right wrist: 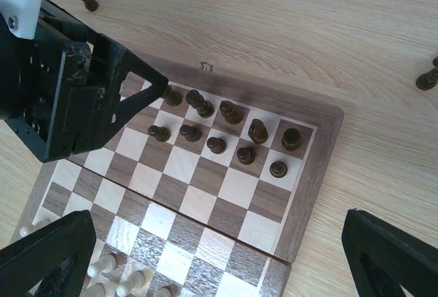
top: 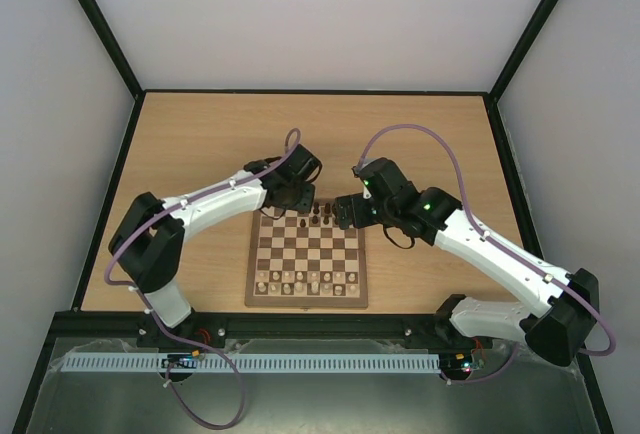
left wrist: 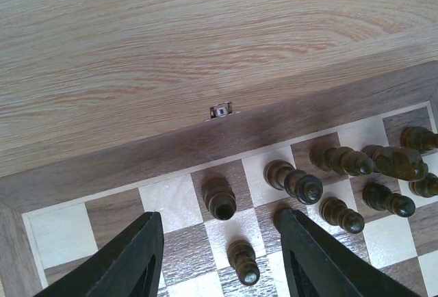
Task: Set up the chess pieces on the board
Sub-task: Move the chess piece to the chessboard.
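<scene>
From where I stand, the light wooden table [top: 200,154] carries the board [top: 306,254] towards its 6 o'clock edge. The left gripper [left wrist: 217,242] hangs over the middle of the board's 12 o'clock side, fingers parted and gripping nothing. The right gripper [right wrist: 217,220], at 1 o'clock, is spread wide. The dark chess pieces [right wrist: 216,145] stand in two rows along the board's 12 o'clock side, with stray dark pieces [right wrist: 428,78] on the table beyond. The cream men [top: 305,282] line its 6 o'clock side.
</scene>
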Available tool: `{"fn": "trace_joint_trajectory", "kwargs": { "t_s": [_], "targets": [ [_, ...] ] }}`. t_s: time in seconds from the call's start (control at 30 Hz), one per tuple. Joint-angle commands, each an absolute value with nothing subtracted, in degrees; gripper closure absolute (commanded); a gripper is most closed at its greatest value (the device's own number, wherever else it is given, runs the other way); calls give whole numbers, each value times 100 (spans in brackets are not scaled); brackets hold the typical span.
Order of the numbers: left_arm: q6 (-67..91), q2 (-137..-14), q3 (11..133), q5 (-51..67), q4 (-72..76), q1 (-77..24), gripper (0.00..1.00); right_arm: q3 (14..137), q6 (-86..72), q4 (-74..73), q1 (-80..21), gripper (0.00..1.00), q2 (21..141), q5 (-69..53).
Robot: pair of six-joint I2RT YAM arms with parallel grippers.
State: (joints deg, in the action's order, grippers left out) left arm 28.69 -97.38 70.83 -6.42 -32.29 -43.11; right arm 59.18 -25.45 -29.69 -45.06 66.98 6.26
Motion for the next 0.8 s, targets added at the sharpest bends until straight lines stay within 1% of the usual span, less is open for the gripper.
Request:
{"fn": "trace_joint_trajectory", "kwargs": {
  "t_s": [0.0,0.4,0.57,0.67,0.77],
  "targets": [
    [2847,-9886,7022,-610,-3192,-4342,50,5887,-2457,-3014,-4484,0,6741,619],
    [2832,-10205,7022,-667,-3101,-4340,54,5868,-2452,-3000,-4486,0,6725,603],
    [2838,-10280,7055,-677,-3063,-4334,58,5869,-2452,-3014,-4483,0,6715,622],
    [2833,-10305,7083,-686,-3058,-4334,62,5868,-2444,-3020,-4491,0,6715,600],
    [2831,-10339,7084,-688,-3041,-4325,68,5877,-2439,-3025,-4487,0,6715,593]
  ]
}}
